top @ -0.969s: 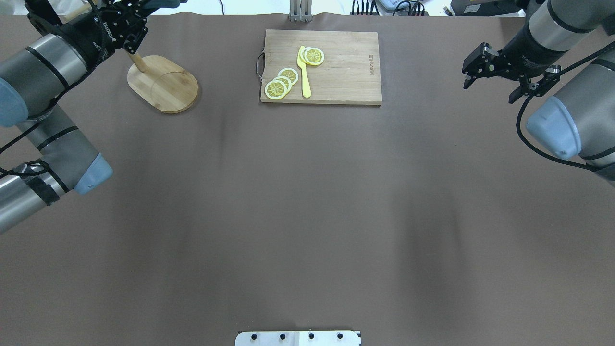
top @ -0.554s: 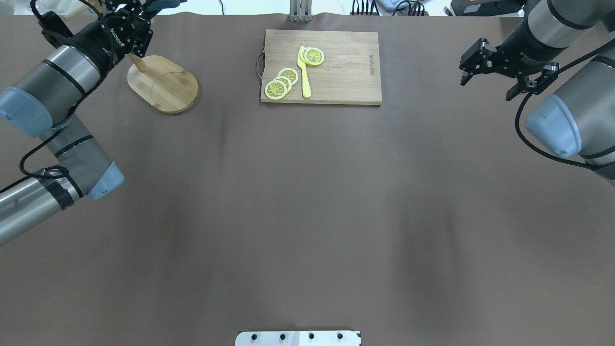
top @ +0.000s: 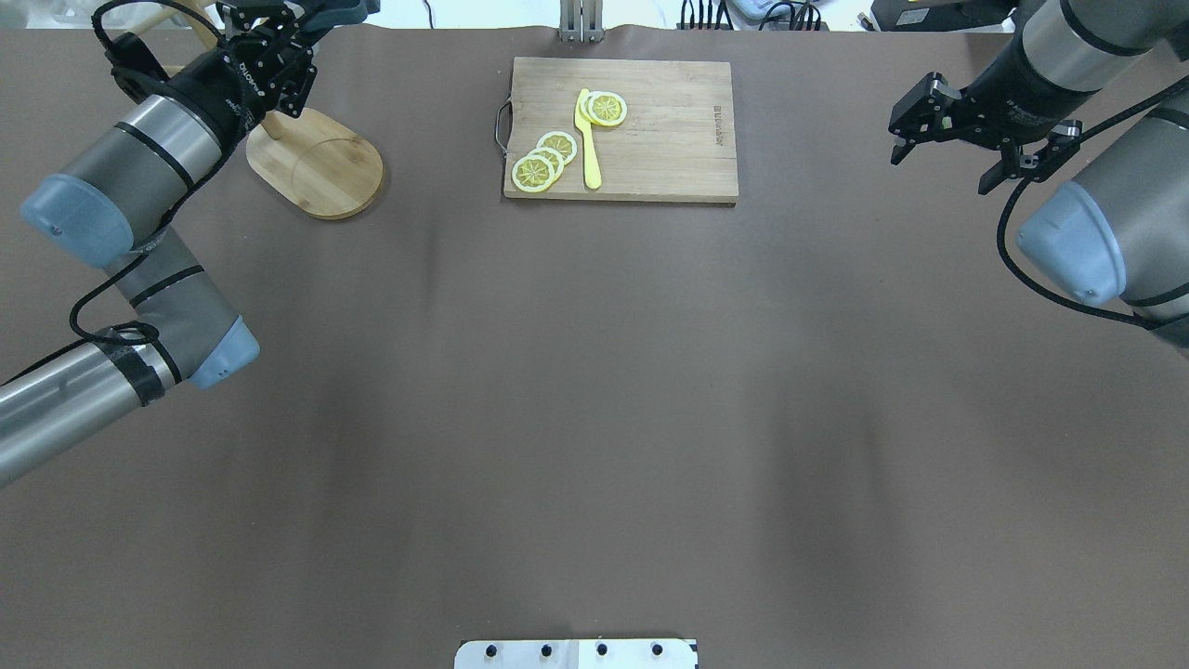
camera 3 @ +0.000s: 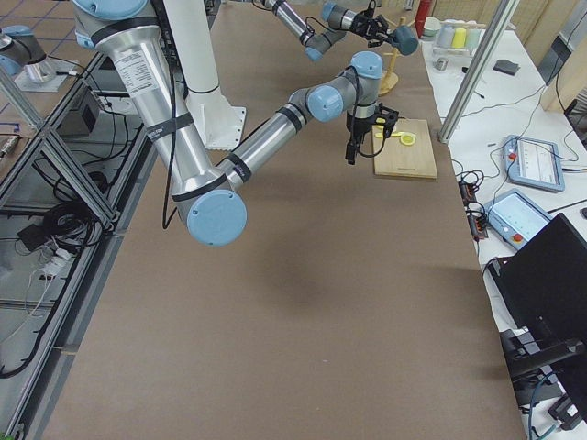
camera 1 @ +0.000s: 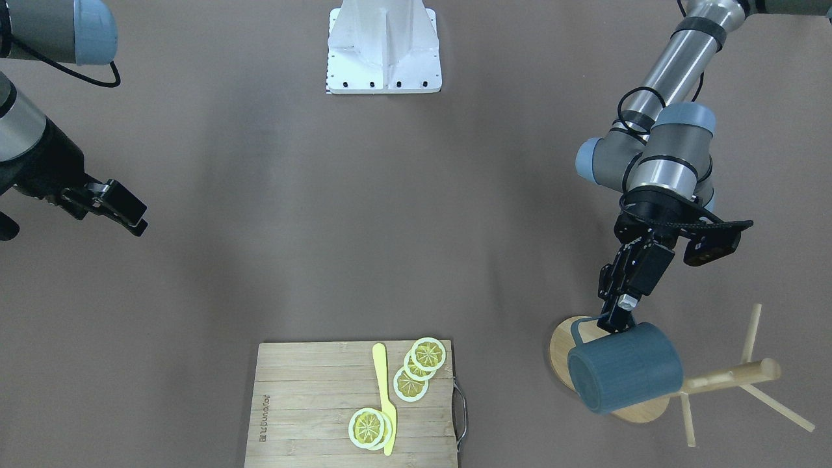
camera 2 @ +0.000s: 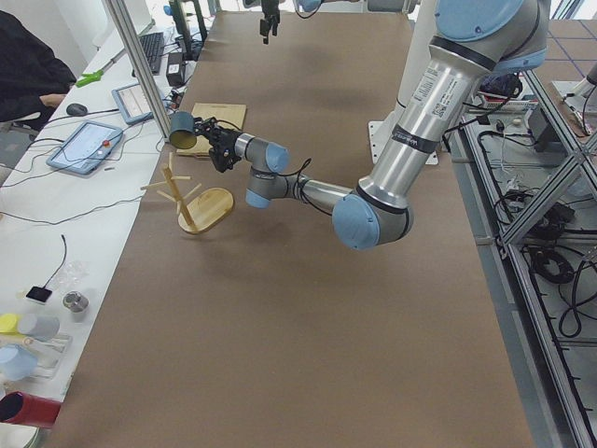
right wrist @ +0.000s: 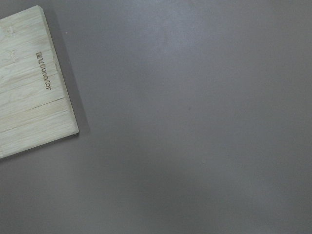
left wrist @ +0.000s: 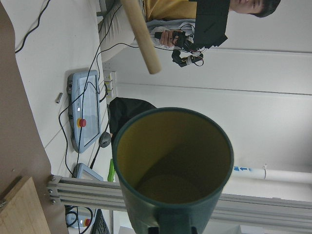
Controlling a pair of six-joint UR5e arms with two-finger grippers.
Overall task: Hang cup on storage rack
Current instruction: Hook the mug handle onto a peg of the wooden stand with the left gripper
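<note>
The cup (camera 1: 625,368) is up in the air at the far left corner of the table (top: 594,418). It is tipped onto its side over the storage rack (camera 1: 728,376), with its yellowish-green inside showing to the left wrist camera. It is not on a peg. In the wrist view one dowel tip sits above the cup's mouth, clear of the rim. The left gripper (camera 1: 610,320) has its fingers clamped tight on the cup at the handle side and carries the whole weight. The rack's oval base sits flat on the table under the cup.

Further along the far edge lies a cutting board (top: 650,139) with lemon slices (top: 548,158) and a yellow knife (top: 588,139) on it. The right gripper (top: 941,170) is well apart from all this, raised over bare table beyond the board's other end. Its fingers are spread wide and hold nothing.
</note>
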